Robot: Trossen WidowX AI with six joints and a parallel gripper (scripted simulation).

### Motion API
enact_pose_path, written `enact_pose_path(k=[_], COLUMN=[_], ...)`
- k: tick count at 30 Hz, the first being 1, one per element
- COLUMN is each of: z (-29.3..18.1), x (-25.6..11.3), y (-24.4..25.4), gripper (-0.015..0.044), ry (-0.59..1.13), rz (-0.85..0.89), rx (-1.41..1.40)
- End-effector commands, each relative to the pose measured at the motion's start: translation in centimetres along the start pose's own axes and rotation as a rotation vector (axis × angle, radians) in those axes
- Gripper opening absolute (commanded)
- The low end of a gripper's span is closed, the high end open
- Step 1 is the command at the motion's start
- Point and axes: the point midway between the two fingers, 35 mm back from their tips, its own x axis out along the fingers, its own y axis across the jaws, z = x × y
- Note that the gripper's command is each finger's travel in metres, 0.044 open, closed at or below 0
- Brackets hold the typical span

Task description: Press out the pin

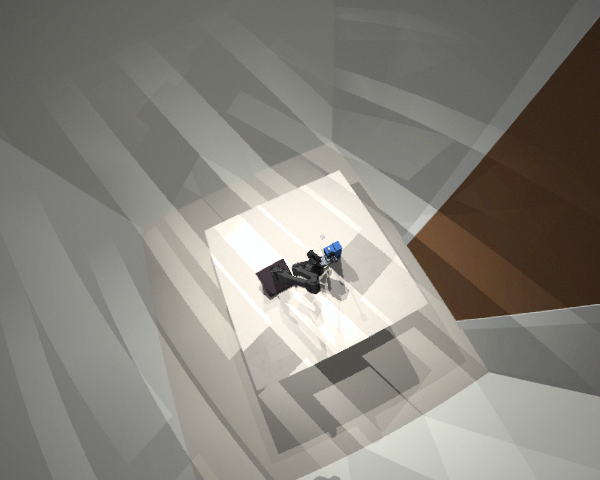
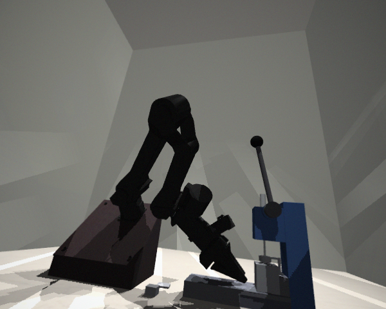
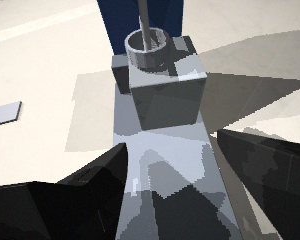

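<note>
Reaches low over the grey bed [image 2: 213, 291] [image 3: 132, 120] with the tool [image 1: 327, 261] [image 2: 244, 280] [image 3: 171, 142] spread well open, gripping nothing, just short of the block [image 2: 264, 277] [image 3: 167, 104]. Shows the block upright on the bed by the blue press [image 1: 333, 250] [image 2: 296, 232] [image 3: 112, 20], with the thin rod [image 2: 264, 247] [image 3: 145, 25] reaching into the ring [image 2: 265, 258] [image 3: 140, 59] on top. Has the lever [image 2: 264, 174] pointing up, apart from the tool

And there on the pale tabletop [image 1: 290, 227] [image 2: 17, 262] [image 3: 35, 65], a small flat light square [image 1: 322, 237] [image 2: 165, 285] [image 3: 6, 113] lies on its own! Plain grey walls [image 1: 269, 77] [image 2: 219, 93] rise around it, and over to one side stretches a big brown surface [image 1: 527, 222].
</note>
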Motion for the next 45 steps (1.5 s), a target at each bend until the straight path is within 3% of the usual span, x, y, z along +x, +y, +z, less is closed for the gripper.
enact_pose_path(k=[1,22,36,41,45], z=[-0.1,0.0,2.7,5.7,10.0], x=[-0.4,-0.5,-6.9,-5.3,-5.0], y=[-0.1,-0.1,0.0,1.2,2.2], gripper=[0.0300,0.0300,0.0300,0.0431,0.0440], ry=[0.005,0.006,0.006,0.046,0.079], rz=[-0.005,-0.005,-0.004,0.034,0.073], rx=[0.004,0.004,0.006,0.032,0.047])
